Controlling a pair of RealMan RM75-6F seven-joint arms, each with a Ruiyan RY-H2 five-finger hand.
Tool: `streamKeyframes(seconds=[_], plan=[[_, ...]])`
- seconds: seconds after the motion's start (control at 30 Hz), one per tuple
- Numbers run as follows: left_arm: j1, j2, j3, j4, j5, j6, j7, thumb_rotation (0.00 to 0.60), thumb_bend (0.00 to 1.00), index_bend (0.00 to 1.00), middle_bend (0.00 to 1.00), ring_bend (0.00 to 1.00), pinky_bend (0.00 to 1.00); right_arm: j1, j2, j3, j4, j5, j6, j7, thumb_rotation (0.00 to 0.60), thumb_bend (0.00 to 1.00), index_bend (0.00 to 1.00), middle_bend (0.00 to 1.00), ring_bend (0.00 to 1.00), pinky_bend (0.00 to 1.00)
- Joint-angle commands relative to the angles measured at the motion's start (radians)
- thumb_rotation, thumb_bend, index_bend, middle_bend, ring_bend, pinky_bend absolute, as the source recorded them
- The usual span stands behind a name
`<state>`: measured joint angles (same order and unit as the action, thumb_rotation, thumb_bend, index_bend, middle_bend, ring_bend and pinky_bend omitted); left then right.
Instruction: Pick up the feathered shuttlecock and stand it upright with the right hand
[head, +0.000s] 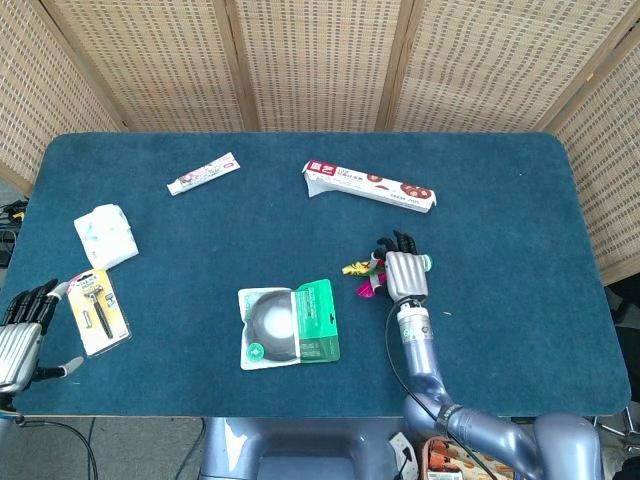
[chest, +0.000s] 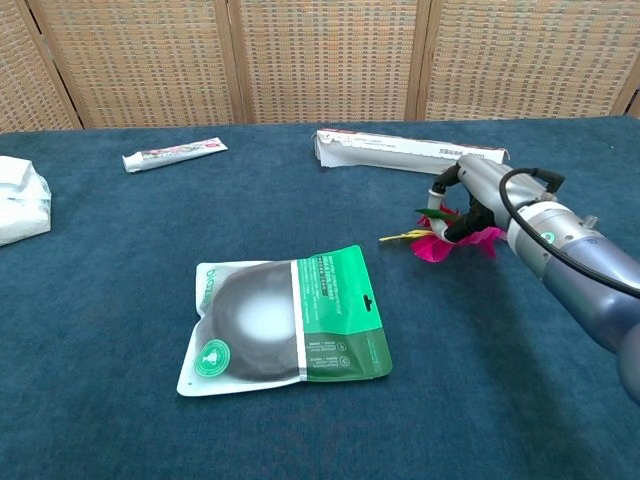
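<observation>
The feathered shuttlecock has pink, yellow and green feathers and lies on its side on the blue table, feathers pointing left; it also shows in the head view. My right hand is over its base end with fingers curled around it, gripping it. My left hand hovers at the table's near left corner, fingers apart and holding nothing.
A green and white pouch lies left of the shuttlecock. A long red and white box sits just behind my right hand. A toothpaste tube, a white tissue pack and a razor pack lie to the left.
</observation>
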<state>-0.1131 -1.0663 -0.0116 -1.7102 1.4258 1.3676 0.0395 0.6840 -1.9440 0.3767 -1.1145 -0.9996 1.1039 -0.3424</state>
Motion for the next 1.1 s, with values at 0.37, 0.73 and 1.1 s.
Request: streamKeyframes(seconds=[0.37, 0.73, 1.1], plan=[[0.002, 0.004, 0.000, -0.003, 0.005, 0.006, -0.003, 0.600, 0.00, 0.00, 0.00, 0.00, 0.00, -0.002, 0.041, 0.013, -0.074, -0.016, 0.042, -0.023, 0.600, 0.45, 0.55, 0.23, 0.02, 0.03], [0.003, 0.008, 0.000, -0.005, 0.007, 0.008, -0.011, 0.600, 0.00, 0.00, 0.00, 0.00, 0.00, -0.033, 0.118, 0.106, -0.269, 0.103, 0.036, 0.022, 0.600, 0.45, 0.55, 0.23, 0.02, 0.03], [0.004, 0.009, 0.001, -0.011, 0.006, 0.010, 0.002, 0.600, 0.00, 0.00, 0.00, 0.00, 0.00, -0.063, 0.170, 0.198, -0.374, 0.234, 0.053, 0.093, 0.600, 0.45, 0.55, 0.23, 0.02, 0.03]])
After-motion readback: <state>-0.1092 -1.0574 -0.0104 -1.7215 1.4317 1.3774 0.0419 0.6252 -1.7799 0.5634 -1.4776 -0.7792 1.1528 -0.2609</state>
